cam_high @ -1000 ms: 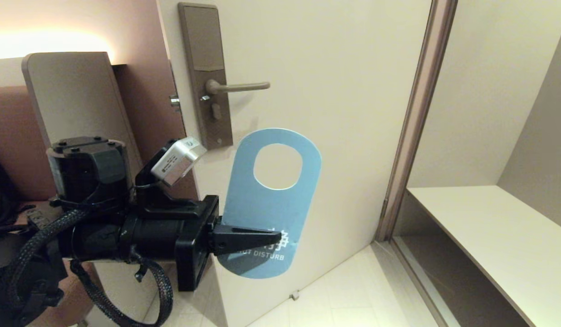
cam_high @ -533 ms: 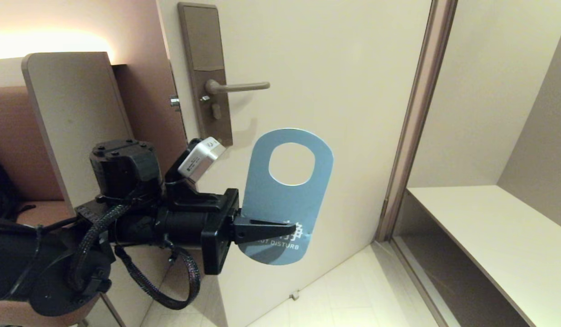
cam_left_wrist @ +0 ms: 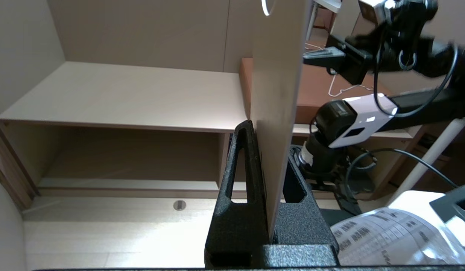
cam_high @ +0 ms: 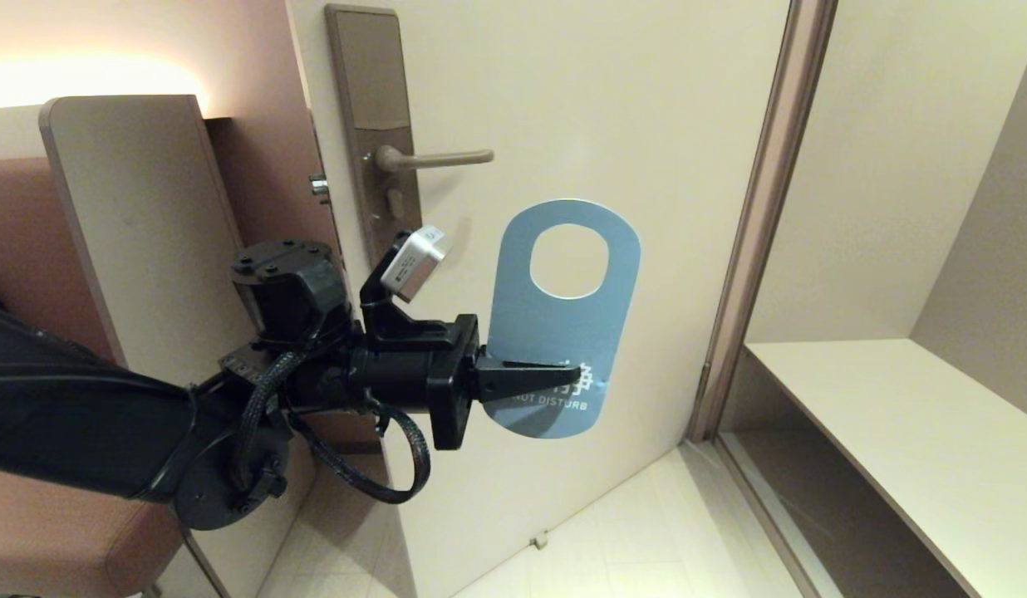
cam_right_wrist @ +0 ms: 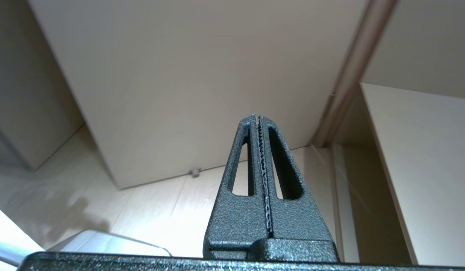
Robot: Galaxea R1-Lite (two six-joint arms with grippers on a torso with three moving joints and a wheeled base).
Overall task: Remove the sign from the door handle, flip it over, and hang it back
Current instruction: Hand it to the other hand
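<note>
the left gripper (cam_high: 563,378) is clamped tight on the lower end of the flat blue card sign (cam_high: 563,332) with its big round hole, holding it upright in front of the cream door (cam_high: 646,100), blue "do not disturb" face outward. the sign is clear of the slim taupe-grey metal door handle (cam_high: 434,157), below and right of the lever tip. the right gripper (cam_right_wrist: 259,118) sits well above the door's bottom edge, fingers pressed together on nothing.

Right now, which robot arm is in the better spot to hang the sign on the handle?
The left. Its pincer is shut on the sign, holding it up just below and right of the door handle. The right pincer is shut and empty, well above the floor.
</note>
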